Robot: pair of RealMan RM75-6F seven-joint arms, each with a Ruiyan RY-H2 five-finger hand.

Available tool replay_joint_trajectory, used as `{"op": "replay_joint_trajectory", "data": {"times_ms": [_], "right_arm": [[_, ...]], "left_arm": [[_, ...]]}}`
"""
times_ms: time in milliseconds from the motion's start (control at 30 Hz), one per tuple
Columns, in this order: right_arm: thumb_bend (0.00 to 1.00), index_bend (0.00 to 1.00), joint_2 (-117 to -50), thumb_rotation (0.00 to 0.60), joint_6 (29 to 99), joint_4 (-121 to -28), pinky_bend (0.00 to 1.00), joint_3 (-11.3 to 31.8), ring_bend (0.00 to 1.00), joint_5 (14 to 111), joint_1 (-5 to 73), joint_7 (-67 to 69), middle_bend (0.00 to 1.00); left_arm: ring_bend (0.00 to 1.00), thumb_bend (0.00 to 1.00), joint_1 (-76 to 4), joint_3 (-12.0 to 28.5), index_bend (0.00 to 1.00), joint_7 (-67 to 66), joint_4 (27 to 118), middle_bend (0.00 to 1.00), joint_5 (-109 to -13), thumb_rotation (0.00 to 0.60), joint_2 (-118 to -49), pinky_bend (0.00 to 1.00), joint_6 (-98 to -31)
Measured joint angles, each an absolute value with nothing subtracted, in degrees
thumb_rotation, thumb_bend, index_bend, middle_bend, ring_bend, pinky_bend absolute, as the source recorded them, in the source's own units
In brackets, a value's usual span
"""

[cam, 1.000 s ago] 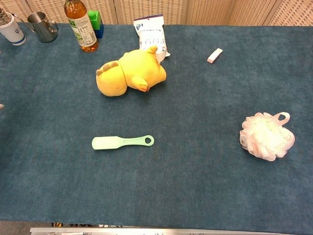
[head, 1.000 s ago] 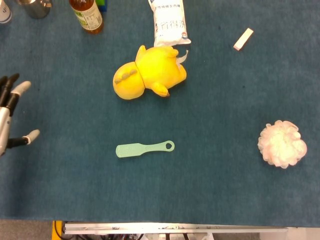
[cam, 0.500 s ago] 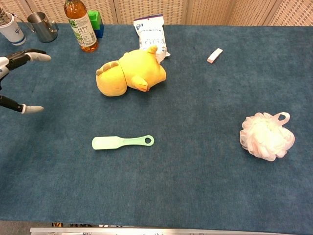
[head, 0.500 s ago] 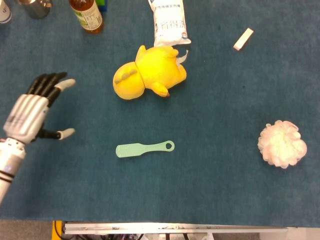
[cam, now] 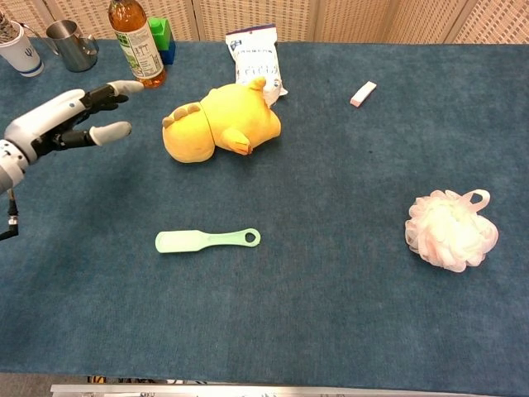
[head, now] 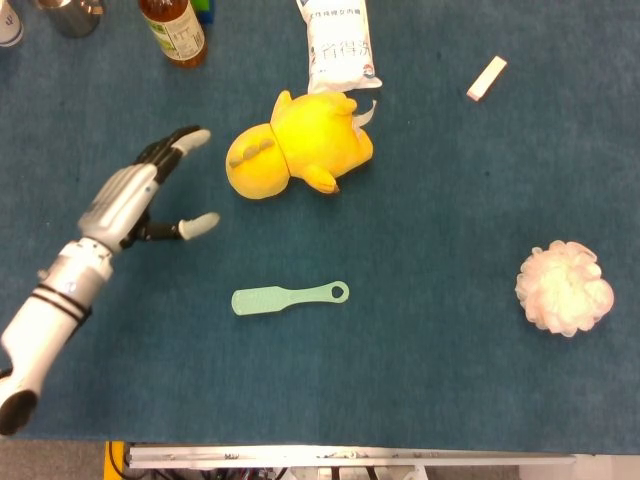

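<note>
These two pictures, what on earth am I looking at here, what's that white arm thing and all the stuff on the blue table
That is a robot's left hand on a jointed arm, fingers spread, holding nothing. One picture looks down from the robot's head, the other from its chest. On the blue table lie a yellow plush toy nearest the hand, a green brush, a pink bath puff, a white packet, a small white bar and a bottle. The right hand is out of sight.
</note>
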State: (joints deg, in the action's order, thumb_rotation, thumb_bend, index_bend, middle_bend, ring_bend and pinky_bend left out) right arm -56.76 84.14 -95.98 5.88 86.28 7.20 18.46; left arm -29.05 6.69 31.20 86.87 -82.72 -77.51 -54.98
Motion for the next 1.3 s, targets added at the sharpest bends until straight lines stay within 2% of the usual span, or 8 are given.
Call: {"op": "replay_joint_trajectory", "data": {"times_ms": [267, 867, 1300], "right_arm": [[0.11, 0.13, -56.94, 0.592, 84.01, -95.8, 0.22, 5.73, 0.2, 86.25, 7.07, 18.54, 0.32], [0.11, 0.13, -57.07, 0.591, 84.23, -95.0, 0.22, 5.38, 0.2, 85.59, 6.11, 19.15, 0.32], [0.11, 0.13, -57.19, 0.592, 84.08, -94.52, 0.22, 5.35, 0.2, 85.31, 5.8, 19.46, 0.32]], "left_arm": [[0.0, 0.03, -31.73, 9.43, 0.0, 30.9, 81.34, 0.0, -77.84, 0.154, -84.38, 0.0, -53.4], [0.0, 0.03, -38.37, 12.59, 0.0, 27.04, 67.88, 0.0, -72.49, 0.153, -96.08, 0.0, -48.22], [0.0, 0.03, -37.83, 12.0, 0.0, 23.85, 63.75, 0.0, -73.22, 0.117, -101.86, 0.0, -53.41]]}}
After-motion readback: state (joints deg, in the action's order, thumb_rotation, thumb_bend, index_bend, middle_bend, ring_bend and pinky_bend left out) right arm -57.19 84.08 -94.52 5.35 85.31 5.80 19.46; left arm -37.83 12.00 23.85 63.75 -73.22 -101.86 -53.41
